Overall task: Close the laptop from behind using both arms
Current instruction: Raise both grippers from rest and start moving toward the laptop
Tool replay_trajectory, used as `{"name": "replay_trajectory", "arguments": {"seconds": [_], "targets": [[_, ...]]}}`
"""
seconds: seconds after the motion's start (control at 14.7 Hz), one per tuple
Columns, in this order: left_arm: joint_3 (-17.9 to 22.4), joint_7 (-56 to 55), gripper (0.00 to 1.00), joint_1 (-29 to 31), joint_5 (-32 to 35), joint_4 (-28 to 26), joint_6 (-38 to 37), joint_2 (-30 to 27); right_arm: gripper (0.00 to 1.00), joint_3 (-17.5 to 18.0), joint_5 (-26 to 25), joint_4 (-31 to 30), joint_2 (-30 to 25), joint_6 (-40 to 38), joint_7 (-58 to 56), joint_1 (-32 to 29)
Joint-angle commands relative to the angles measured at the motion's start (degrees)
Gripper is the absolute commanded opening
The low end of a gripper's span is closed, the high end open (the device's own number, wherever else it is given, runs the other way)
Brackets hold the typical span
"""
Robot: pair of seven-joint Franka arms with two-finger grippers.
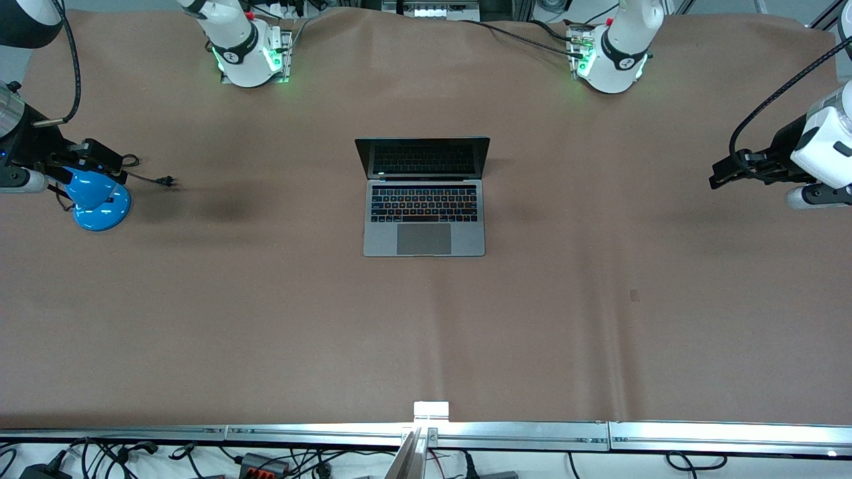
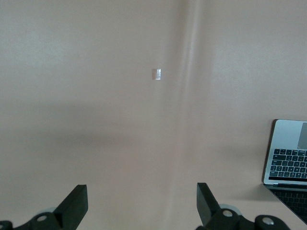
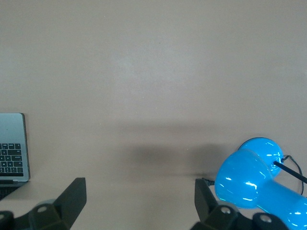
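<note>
**Mia:** On the middle of the bench (image 1: 599,319) sits the laptop (image 1: 424,213), wide open. Its screen stands up on the side closest to the robot bases, and the keys face the front camera.

**Ben:** Where are the claws?

**Mia:** Far out at both ends. The left claw (image 2: 142,201) hangs over bare brown cover at its end of the bench, fingers spread apart and holding nothing. The right claw (image 3: 139,197) is the same, wide apart and holding nothing, over a blue lamp (image 1: 100,199) with a thin black cord.

**Ben:** Is the laptop hard to shut?

**Mia:** I think it is stiff metal, thin and smooth, so a claw could slip on it. The screen is glass and could crack. I would not pinch it. I would push softly on the back of the lid, near the top edge, one claw toward each corner, so it folds down flat and even.
</note>
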Motion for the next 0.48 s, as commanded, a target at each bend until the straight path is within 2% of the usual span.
{"name": "replay_trajectory", "arguments": {"seconds": [0.0, 0.41], "targets": [[0.2, -1.6, 1.0, -1.0, 1.3, -0.8, -1.4, -1.5, 1.0, -0.6, 0.1, -0.3, -1.7, -1.0, 0.4, -0.2], [-1.3, -3.6, 1.0, -0.9, 1.8, -0.8, -1.8, -1.7, 1.0, -1.1, -0.1, 0.5, -1.1, -1.7, -0.5, 0.0]]}}
